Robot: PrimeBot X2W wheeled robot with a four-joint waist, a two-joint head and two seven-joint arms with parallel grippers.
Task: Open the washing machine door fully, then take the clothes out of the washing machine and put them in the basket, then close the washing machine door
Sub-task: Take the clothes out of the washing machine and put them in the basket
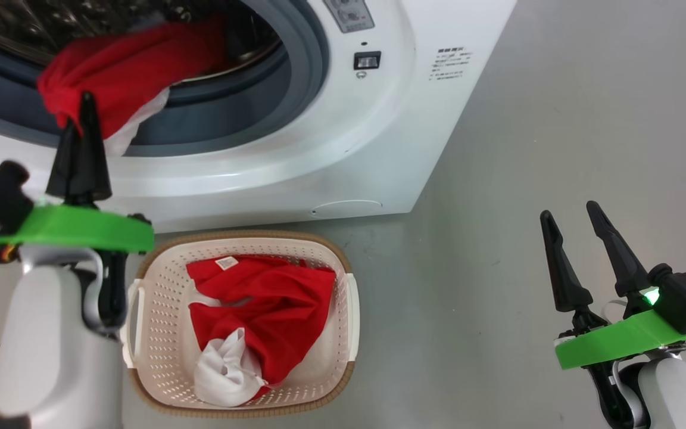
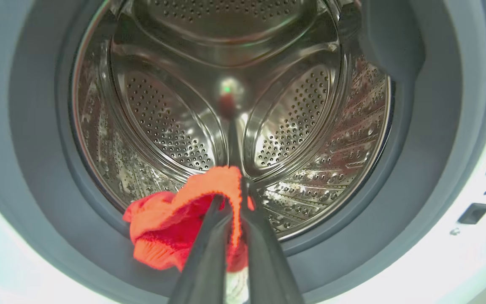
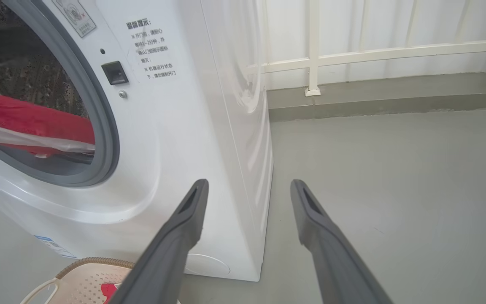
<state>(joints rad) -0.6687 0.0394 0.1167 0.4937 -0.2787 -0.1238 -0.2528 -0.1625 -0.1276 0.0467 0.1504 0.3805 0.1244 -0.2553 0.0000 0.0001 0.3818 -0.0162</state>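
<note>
I am drawing a red jersey garment (image 1: 134,59) from the white washer (image 1: 379,137), left tool (image 1: 86,101) clamped on it, right tool (image 1: 569,211) agape and empty; next, lowering into the cream perforated basket (image 1: 158,286).

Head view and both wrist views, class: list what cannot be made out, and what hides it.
1. Head view: label print on the washing machine, too small.
2. Left wrist view: lower part of the clothes, behind left end effector.
3. Right wrist view: basket, cut by the bottom edge.

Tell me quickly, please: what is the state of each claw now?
Left claw: closed, holding the red garment.
Right claw: open, holding nothing.
</note>
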